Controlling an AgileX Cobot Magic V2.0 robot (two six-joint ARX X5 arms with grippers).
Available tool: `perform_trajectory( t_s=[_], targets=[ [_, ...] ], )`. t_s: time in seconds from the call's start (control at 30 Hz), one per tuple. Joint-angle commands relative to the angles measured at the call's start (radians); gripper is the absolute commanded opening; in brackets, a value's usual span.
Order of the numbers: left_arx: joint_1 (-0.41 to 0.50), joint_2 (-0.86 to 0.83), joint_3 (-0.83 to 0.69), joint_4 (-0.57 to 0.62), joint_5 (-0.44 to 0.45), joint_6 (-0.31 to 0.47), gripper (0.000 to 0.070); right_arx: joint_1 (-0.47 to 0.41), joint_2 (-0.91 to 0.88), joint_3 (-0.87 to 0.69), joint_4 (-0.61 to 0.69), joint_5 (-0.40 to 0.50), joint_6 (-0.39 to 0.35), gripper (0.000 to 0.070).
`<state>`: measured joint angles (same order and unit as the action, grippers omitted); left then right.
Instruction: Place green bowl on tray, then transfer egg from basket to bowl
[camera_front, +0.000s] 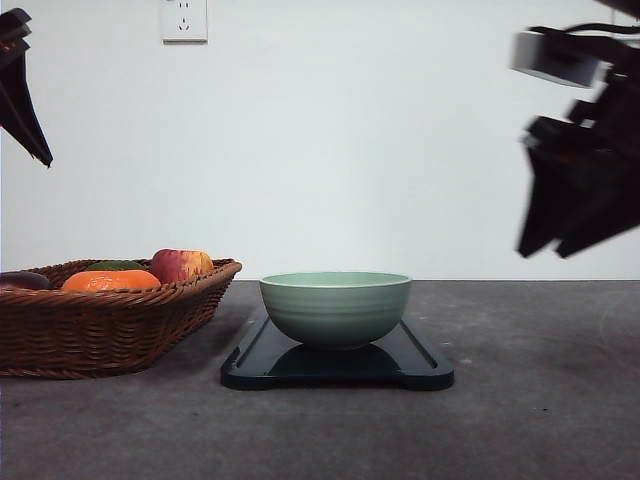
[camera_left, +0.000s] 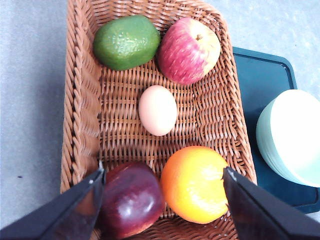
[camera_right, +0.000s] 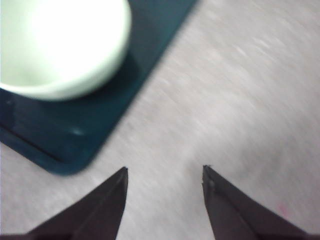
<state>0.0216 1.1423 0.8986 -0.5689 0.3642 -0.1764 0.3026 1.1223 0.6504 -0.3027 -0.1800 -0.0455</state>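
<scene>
The green bowl (camera_front: 336, 308) already sits on the tray (camera_front: 425, 362). The egg (camera_left: 157, 110) lies mid-basket (camera_left: 80, 100), long axis along the basket's length. The left pincer (camera_left: 162, 180), spread and empty, hangs above the basket, nearer than the right pincer (camera_right: 165, 172), also spread.

This looks like a lab or test bench, not a home. A bare white wall (camera_front: 350, 150) stands behind a plain grey, concrete-like surface (camera_front: 520, 420), with one wall socket (camera_front: 184, 19) high up and no furniture or decoration. The few props are staged: a wicker basket (camera_front: 110, 330) of fruit and a bowl (camera_front: 336, 307) on a dark tray (camera_front: 420, 365).
</scene>
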Motion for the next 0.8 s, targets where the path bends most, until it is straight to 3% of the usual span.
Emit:
perform_trajectory(
  t_s=[0.0,0.37,0.6,0.77],
  targets=[
    [-0.004,0.006,0.023,0.007,0.004,0.0,0.0472,-0.01,-0.016,0.01,0.019,-0.006,0.008,0.0287],
    [-0.1,0.017,0.033,0.021,-0.004,-0.008,0.0472,-0.057,-0.054,0.009,0.018,-0.006,0.001,0.0287],
    [-0.185,0.137,0.131,-0.006,-0.166,0.034,0.0471,-0.056,-0.054,0.009,0.018,-0.009,0.001,0.0287],
    [-0.22,0.277,0.231,-0.023,-0.193,0.042,0.0471,-0.057,-0.054,0.009,0.018,-0.03,0.001,0.0287]
  ],
)
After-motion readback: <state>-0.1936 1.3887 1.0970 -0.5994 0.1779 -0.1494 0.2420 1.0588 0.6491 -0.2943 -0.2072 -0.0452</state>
